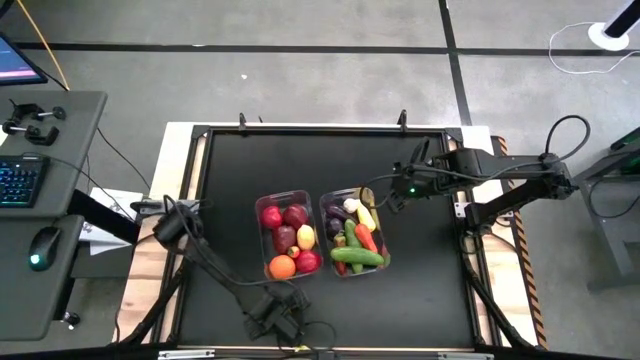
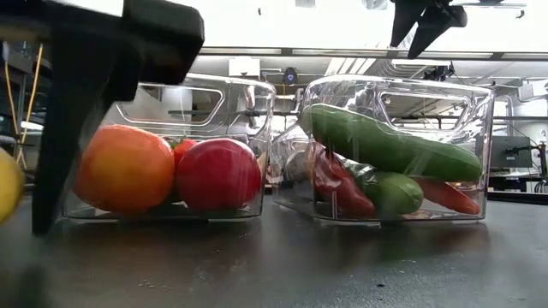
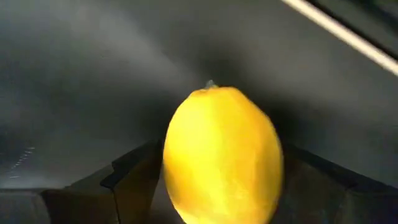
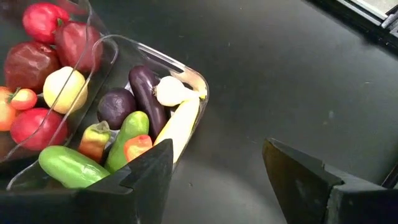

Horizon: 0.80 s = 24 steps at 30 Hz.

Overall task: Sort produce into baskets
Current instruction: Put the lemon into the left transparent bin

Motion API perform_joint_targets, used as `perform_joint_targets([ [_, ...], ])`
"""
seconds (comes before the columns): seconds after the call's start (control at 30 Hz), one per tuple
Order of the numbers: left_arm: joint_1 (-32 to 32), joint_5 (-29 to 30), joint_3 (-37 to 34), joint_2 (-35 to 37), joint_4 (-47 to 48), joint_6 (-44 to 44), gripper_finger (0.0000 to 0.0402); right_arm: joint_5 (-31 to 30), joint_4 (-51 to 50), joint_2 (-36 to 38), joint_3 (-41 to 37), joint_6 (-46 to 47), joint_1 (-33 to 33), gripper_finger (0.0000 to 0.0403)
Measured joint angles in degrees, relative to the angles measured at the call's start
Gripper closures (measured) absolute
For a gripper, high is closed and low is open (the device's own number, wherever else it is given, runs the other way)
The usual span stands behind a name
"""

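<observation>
Black table mat (image 1: 250, 180): covers the work surface inside a dark frame.
Grey side desk (image 1: 50, 200): at nine o'clock of the mat.
Backlit keyboard (image 1: 20, 180): on that desk.
Computer mouse (image 1: 42, 246): just at six o'clock of the keyboard.
White cable (image 1: 580, 55): looped on the floor at two o'clock, leading to a round white base (image 1: 612, 35).

The floor (image 1: 330, 70) is grey concrete crossed by dark lines. A grey desk (image 1: 60, 200) at left carries a keyboard (image 1: 20, 182) and mouse (image 1: 42, 243).
</observation>
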<state>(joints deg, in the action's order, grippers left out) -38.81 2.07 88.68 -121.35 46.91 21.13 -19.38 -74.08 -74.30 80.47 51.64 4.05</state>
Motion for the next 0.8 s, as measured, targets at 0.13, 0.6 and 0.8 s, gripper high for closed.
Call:
perform_joint_targets([
  [0.13, 0.11, 0.80, 0.02, -0.69, 0.24, -1.14, 0.0116, 0.05, 0.00, 0.00, 0.00, 0.00, 0.00, 0.0162],
  [0.6, 3.69, 0.02, 0.17, 18.01, 8.24, -27.63, 0.0236, 0.95, -0.02, 0.00, 0.00, -0.49, 0.00, 0.0162],
  [0.8, 2.60, 23.21, 0.22, 32.36, 9.16, -38.07, 0.0202, 1.13, -0.26, 0.00, 0.00, -0.63, 0.00, 0.0162],
])
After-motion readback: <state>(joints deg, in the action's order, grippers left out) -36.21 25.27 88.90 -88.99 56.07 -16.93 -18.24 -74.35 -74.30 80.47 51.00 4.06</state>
